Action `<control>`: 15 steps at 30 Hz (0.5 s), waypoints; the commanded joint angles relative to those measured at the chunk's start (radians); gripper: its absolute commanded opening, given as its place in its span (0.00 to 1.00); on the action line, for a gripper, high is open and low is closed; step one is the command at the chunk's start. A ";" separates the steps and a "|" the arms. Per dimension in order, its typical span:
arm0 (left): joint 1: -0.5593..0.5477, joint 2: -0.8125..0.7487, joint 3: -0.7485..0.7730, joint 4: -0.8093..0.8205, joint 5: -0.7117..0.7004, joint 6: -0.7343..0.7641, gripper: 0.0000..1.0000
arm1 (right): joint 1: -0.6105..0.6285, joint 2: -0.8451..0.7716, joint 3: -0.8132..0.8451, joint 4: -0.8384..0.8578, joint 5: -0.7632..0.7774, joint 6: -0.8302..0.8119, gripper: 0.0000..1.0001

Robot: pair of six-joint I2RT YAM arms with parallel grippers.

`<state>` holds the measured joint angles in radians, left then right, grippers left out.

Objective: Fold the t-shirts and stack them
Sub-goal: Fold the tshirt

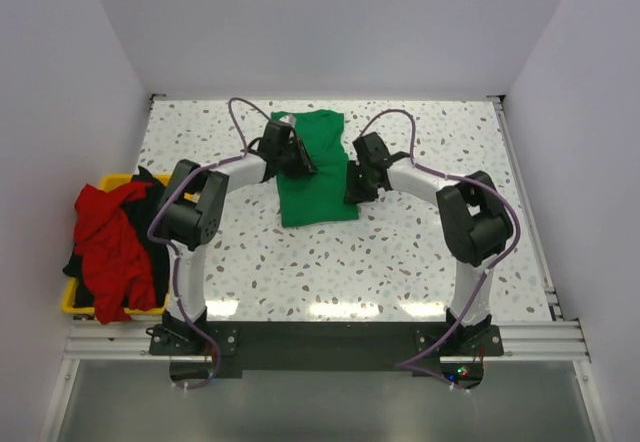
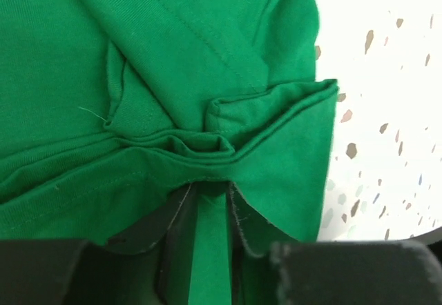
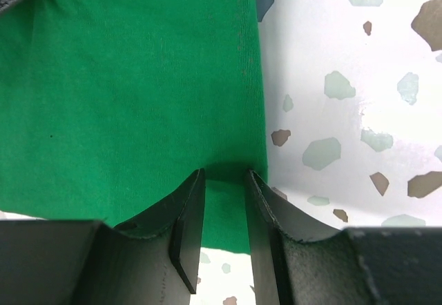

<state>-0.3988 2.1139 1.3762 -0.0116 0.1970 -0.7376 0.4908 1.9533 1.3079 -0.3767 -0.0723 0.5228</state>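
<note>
The green t-shirt (image 1: pixel 318 197) lies folded into a narrow rectangle at the table's far middle. My left gripper (image 1: pixel 300 162) rests on its left part. In the left wrist view that gripper (image 2: pixel 209 188) has its jaws slightly apart. A bunched hem of the green t-shirt (image 2: pixel 173 56) drapes over the fingertips, and cloth shows in the gap. My right gripper (image 1: pixel 352 190) sits at the shirt's right edge. There its jaws (image 3: pixel 224 174) stand a little apart, tips down on the flat green t-shirt (image 3: pixel 124 98) near a corner, with no cloth pinched.
A yellow bin (image 1: pixel 68 302) at the table's left edge holds a red t-shirt (image 1: pixel 115 242) and a black t-shirt (image 1: pixel 155 232), heaped and spilling over its rim. Speckled tabletop (image 1: pixel 400 252) surrounds the green shirt. White walls close in the sides and back.
</note>
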 commanded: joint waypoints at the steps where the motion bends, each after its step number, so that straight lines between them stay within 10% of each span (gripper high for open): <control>1: 0.012 -0.113 -0.022 0.041 0.016 0.029 0.30 | 0.003 -0.082 -0.001 -0.019 0.035 -0.018 0.34; 15: -0.159 -0.290 -0.396 0.249 0.108 -0.102 0.34 | 0.026 -0.129 0.002 -0.051 0.121 -0.033 0.34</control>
<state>-0.5266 1.8488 1.0145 0.1501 0.2703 -0.8112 0.5106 1.8637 1.3067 -0.4160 0.0143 0.5037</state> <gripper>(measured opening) 0.347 0.340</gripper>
